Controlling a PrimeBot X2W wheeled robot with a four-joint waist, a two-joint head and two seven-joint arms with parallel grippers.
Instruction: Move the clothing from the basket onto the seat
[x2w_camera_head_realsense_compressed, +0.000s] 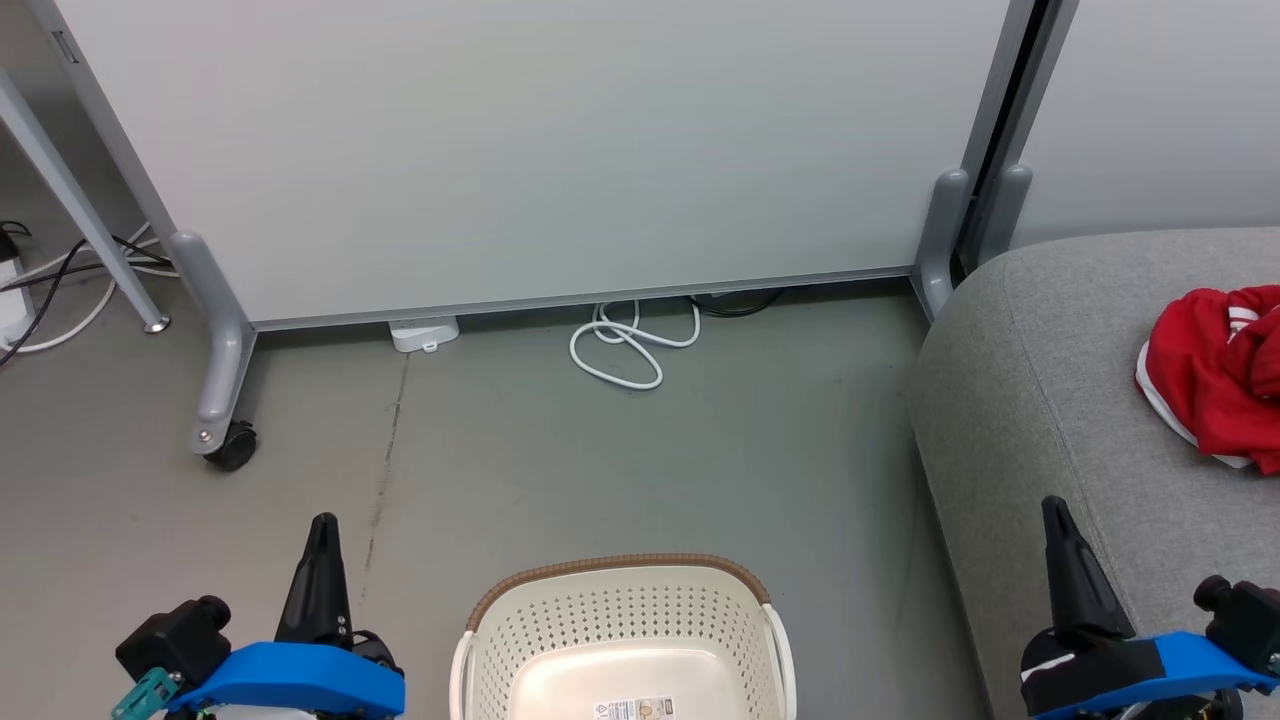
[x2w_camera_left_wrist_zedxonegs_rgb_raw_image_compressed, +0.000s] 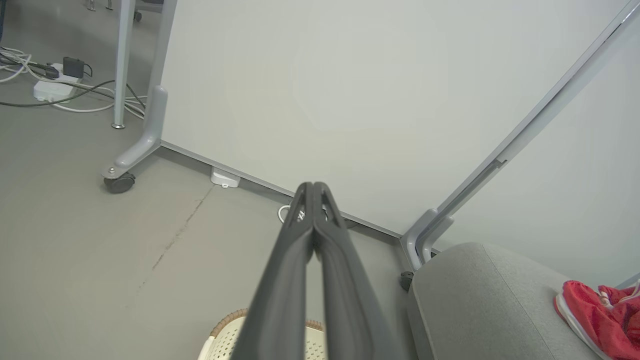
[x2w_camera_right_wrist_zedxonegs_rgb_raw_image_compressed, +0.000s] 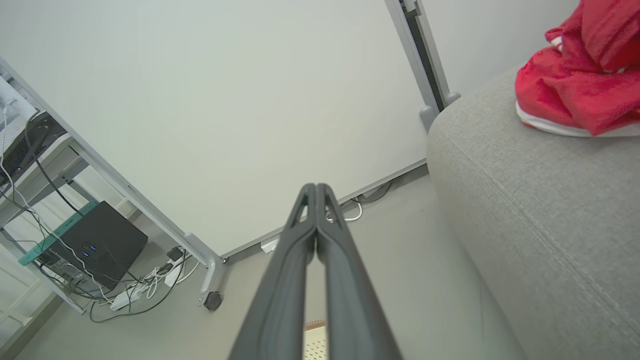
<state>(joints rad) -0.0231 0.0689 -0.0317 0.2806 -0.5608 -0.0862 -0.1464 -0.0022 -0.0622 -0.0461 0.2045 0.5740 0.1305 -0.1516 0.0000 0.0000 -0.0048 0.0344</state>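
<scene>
- On the seat (x2w_camera_head_realsense_compressed: 1030, 400), back from its rounded corner, the clothing (x2w_camera_head_realsense_compressed: 1215, 375) lies heaped.
- The visible part of the basket (x2w_camera_head_realsense_compressed: 620, 610) is bare, so I judge the transfer not yet done.
- Closed on nothing: left gripper (x2w_camera_head_realsense_compressed: 323, 522), right gripper (x2w_camera_head_realsense_compressed: 1052, 505).

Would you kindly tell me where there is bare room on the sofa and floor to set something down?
The sofa is bare from its rounded corner to the red clothing, which crowds its right side. The floor lies open between the basket and the white cable coil by the partition. Loose cables clutter the far left beside the caster.
</scene>
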